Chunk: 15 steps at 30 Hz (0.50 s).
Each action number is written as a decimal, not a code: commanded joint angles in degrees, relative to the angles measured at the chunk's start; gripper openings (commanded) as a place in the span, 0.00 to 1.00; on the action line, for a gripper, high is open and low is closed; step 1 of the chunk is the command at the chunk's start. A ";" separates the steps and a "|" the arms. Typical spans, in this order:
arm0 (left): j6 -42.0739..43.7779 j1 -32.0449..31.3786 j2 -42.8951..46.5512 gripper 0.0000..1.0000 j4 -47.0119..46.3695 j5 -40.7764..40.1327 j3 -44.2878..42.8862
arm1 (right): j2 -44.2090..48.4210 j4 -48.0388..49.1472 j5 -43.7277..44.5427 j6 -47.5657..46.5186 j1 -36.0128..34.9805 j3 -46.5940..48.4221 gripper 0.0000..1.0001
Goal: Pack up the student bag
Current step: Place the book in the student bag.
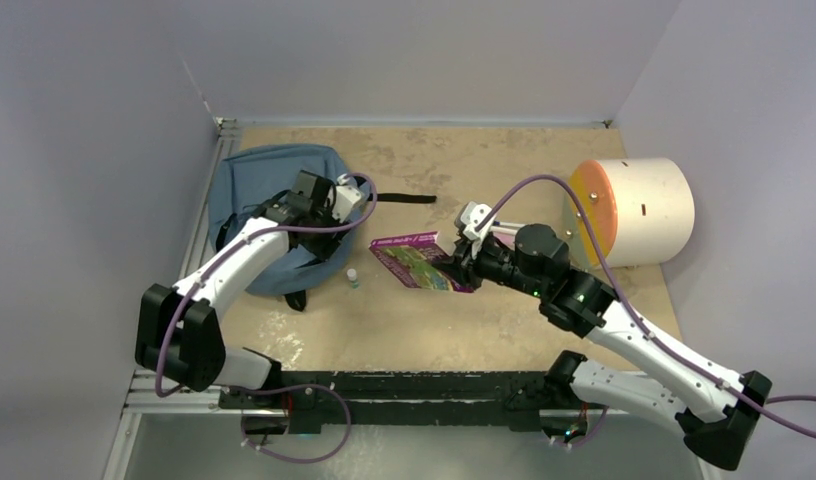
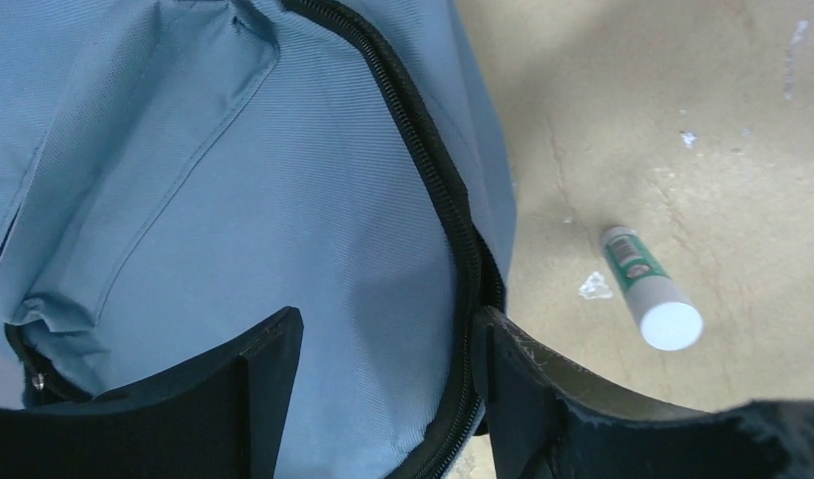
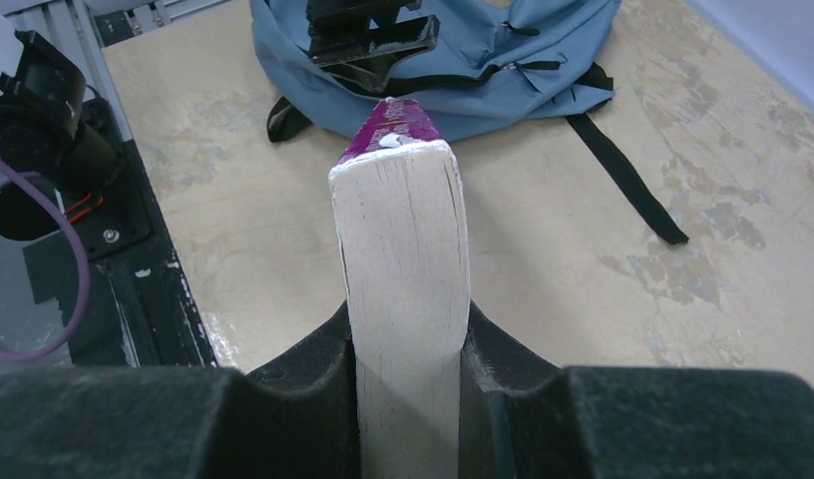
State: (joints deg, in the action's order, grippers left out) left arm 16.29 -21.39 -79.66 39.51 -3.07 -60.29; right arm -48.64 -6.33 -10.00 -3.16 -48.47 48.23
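The grey-blue student bag lies at the back left of the table; it also shows in the left wrist view and the right wrist view. My left gripper is low over the bag's right side. Its jaws are open and stand either side of the fabric by the dark zipper. My right gripper is shut on a thick book with a purple cover, held edge-on above mid-table, pointing toward the bag.
A small white glue stick stands upright on the table just right of the bag. A white cylinder with an orange face stands at the back right. A black strap trails from the bag across the table.
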 commanded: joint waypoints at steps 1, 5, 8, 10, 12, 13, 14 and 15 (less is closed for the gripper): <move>1.39 0.29 -1.89 0.61 -2.41 -5.04 -1.13 | 0.18 8.01 -2.04 1.31 -0.14 0.89 0.00; 1.41 0.36 -2.23 0.57 -4.20 -5.26 -1.63 | -0.77 8.05 -2.74 1.58 -0.13 0.82 0.00; 2.08 0.38 -2.87 0.54 -4.94 -7.41 -1.51 | -0.91 7.82 -2.87 1.66 -0.14 0.74 0.00; 2.45 0.38 -3.40 0.52 -4.97 -8.58 -1.22 | -0.80 8.03 -2.92 1.83 -0.14 0.60 0.00; 2.59 0.46 -3.76 0.51 -4.69 -9.04 -0.79 | -0.68 8.42 -3.00 2.05 -0.14 0.32 0.00; 2.48 0.39 -3.99 0.51 -4.37 -8.98 -0.64 | -0.67 8.63 -3.01 2.14 -0.14 0.06 0.00; 2.32 0.43 -4.06 0.51 -3.90 -8.73 -0.54 | -0.70 8.82 -3.01 2.19 -0.14 -0.05 0.00; 2.10 0.38 -4.10 0.52 -3.19 -8.49 -0.55 | -0.79 8.94 -3.01 2.19 -0.14 -0.26 0.00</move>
State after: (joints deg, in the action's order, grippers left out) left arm 17.78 -21.39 -83.40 36.73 -9.80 -60.29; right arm -50.61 -5.65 -11.66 -2.11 -48.47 48.03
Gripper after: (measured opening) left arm 0.513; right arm 0.286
